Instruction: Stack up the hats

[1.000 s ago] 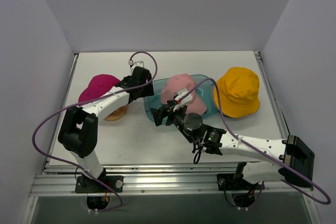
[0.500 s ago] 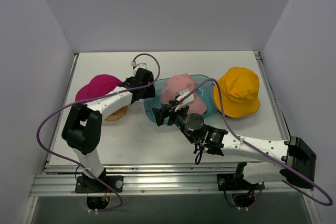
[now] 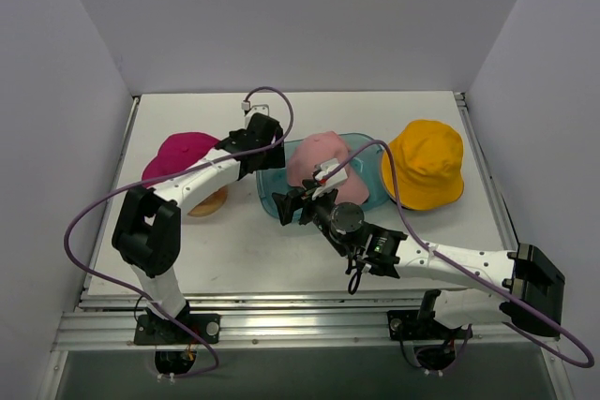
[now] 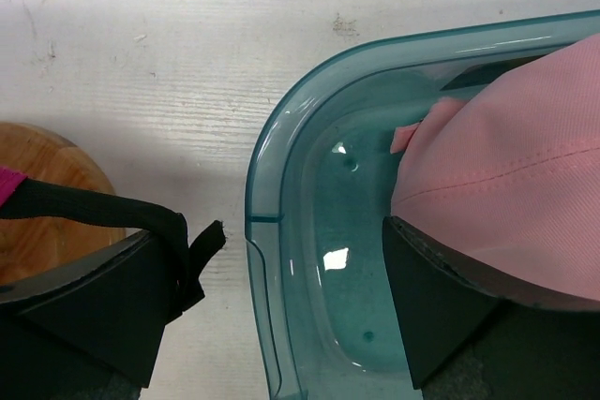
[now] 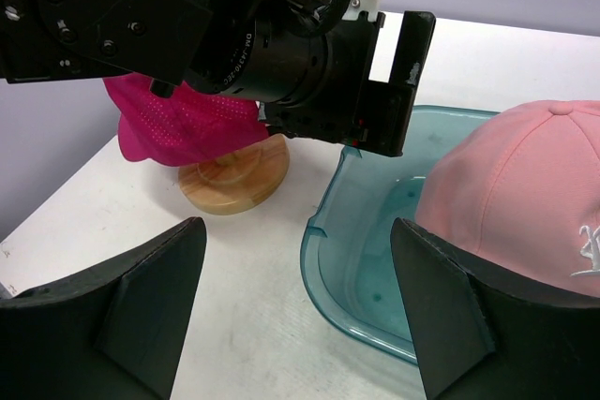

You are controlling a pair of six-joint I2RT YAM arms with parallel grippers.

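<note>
A magenta hat (image 3: 178, 154) (image 5: 178, 119) droops over a wooden stand (image 3: 210, 201) (image 5: 234, 175) at the left. In the middle, a pale pink hat (image 3: 319, 156) (image 4: 506, 175) (image 5: 525, 194) lies in a teal tray (image 3: 269, 190) (image 4: 258, 222) (image 5: 361, 302). A yellow-orange hat (image 3: 427, 164) sits on the table at the right. My left gripper (image 3: 261, 158) (image 4: 286, 231) hangs open over the tray's left rim, holding nothing; its right finger (image 4: 441, 306) is close under the pink hat. My right gripper (image 3: 289, 205) (image 5: 298, 227) is open and empty above the tray's near-left corner.
The stand's round base (image 4: 42, 185) lies just left of my left gripper. The left arm's wrist body (image 5: 281, 44) fills the top of the right wrist view. White walls close in the table (image 3: 234, 250) on three sides.
My left gripper has swung right, away from the magenta hat toward the tray, and opened wider. The magenta hat stays on the stand. The right arm has barely moved.
</note>
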